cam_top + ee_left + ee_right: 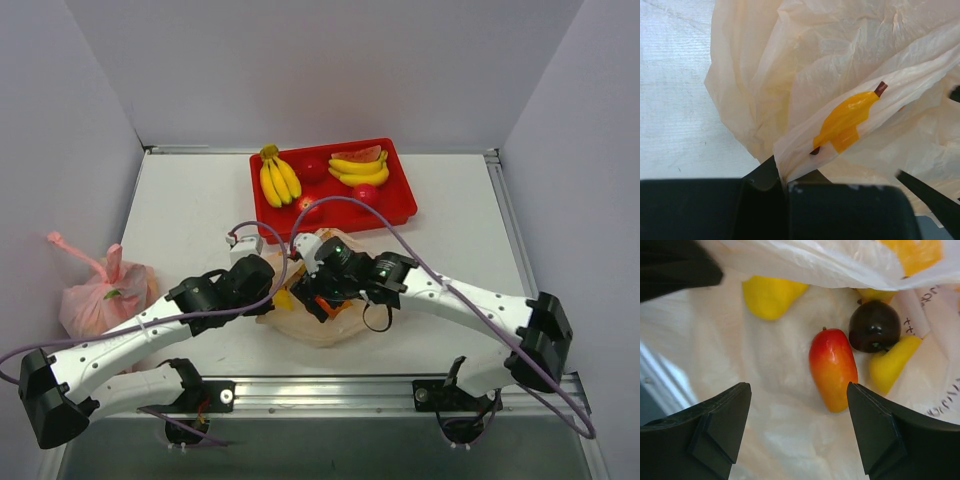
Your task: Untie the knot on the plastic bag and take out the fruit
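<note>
The peach-orange plastic bag [322, 326] lies in the middle of the table under both grippers. My left gripper [782, 176] is shut on a fold of the bag's film next to a yellow banana print [845, 120], holding it up. My right gripper [797, 390] hangs open inside the bag's mouth, nothing between its fingers. Below it lies the fruit: a red-orange piece [833, 369] close to the right finger, a dark plum-like one [874, 326], and yellow pieces [774, 295] [892, 362]. No knot shows on the peach-orange bag in any view.
A red tray [400, 205] at the back holds banana bunches [278, 180], a watermelon slice [357, 155] and red apples. A pink knotted bag [100, 295] sits at the left edge by the wall. Purple cables loop over the arms.
</note>
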Robot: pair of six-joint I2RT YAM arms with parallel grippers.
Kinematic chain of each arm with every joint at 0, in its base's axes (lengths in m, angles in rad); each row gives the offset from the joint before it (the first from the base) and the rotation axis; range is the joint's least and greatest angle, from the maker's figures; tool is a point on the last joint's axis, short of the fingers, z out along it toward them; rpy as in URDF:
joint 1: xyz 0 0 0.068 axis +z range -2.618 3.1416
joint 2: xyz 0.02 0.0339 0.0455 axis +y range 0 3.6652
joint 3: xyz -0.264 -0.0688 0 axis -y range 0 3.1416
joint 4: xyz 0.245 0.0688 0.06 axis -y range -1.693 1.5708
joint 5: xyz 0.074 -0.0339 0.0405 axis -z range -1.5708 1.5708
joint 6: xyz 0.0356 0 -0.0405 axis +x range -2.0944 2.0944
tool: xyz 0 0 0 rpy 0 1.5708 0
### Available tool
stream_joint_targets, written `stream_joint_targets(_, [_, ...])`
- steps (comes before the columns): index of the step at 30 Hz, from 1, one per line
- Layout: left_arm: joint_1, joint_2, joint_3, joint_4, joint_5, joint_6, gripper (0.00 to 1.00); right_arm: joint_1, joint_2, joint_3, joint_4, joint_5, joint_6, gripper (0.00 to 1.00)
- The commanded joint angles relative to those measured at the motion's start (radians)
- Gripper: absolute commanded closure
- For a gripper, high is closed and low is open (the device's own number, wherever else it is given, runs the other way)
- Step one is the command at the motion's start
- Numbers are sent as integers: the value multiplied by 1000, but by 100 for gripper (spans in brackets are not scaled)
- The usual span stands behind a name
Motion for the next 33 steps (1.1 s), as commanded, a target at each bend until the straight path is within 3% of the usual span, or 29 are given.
stream_joint_targets(1, [-4, -22, 4, -8, -7, -7, 100, -15, 107, -29, 21, 54, -85, 22])
stream_joint_targets(5, [-6, -35, -11, -6, -1, -15, 99, -27, 240, -45, 38, 75, -118, 21])
stream_joint_targets(14, [-3, -35, -24, -12, -7, -18, 99, -33, 342, -83, 37, 75, -142, 22])
stream_joint_targets(17, [-3, -22, -18, -12, -7, -18, 99, -33, 335, -94, 32, 95, -151, 48])
stream_joint_targets(18, [-3, -19, -16, -12, -7, -18, 99, -33, 327, -100, 31, 88, -151, 64])
stream_joint_targets(21, [-3, -12, -13, -11, -9, -18, 99, -32, 281, -109, 32, 53, -150, 87])
stream_joint_targets(26, [-3, -3, -10, -12, -17, -13, 99, -31, 132, -108, 31, -26, -139, 100])
stream_joint_targets(33, [-4, 11, -2, -12, -23, -4, 99, -33, 22, -54, 31, -84, -124, 100])
